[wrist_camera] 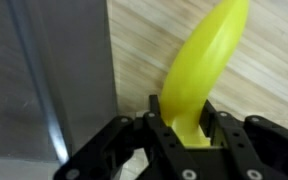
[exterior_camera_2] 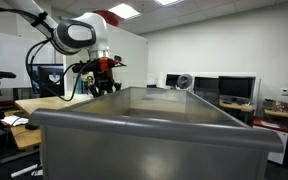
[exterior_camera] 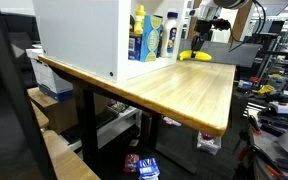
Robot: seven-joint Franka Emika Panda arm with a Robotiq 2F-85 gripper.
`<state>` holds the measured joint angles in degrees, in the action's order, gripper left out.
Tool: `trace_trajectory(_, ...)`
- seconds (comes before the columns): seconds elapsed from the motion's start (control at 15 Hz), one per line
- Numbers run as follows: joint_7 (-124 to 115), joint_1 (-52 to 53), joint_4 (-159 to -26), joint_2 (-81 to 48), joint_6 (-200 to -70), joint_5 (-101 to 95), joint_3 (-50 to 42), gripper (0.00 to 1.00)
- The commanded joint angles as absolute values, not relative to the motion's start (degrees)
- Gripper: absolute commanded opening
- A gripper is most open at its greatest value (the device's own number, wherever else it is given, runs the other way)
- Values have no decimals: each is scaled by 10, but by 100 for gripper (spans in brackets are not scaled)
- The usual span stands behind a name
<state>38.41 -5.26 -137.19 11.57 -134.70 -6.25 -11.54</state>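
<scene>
Banana's middle between claw (wrist_camera: 189,128) fingers, over table (wrist_camera: 269,100); panel (wrist_camera: 44,80) just beside.

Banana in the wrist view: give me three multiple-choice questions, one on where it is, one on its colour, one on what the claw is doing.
1. The banana is seen over:
A. a blue cloth
B. a wooden tabletop
C. a sink

2. The banana's colour is:
A. yellow
B. green
C. brown

3. The claw is:
A. wide open, clear of the banana
B. out of sight
C. closed on the banana's middle

Answers:
1. B, since pale wood grain fills the view behind it.
2. A, since it is bright yellow all over.
3. C, since a black finger presses on each side of the middle.
</scene>
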Motion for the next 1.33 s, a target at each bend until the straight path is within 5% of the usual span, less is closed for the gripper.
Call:
trace_trajectory(0.0,349,-60,-1355,116,-1298,-78,-107,15)
trace_trajectory(0.4,371,-54,-1339,114,-1220,-9,-126,15)
trace_trajectory(1.2,343,-65,-1379,92,-1364,-1,-132,15)
trace_trajectory(1.27,342,-65,-1378,92,-1360,-8,-131,54)
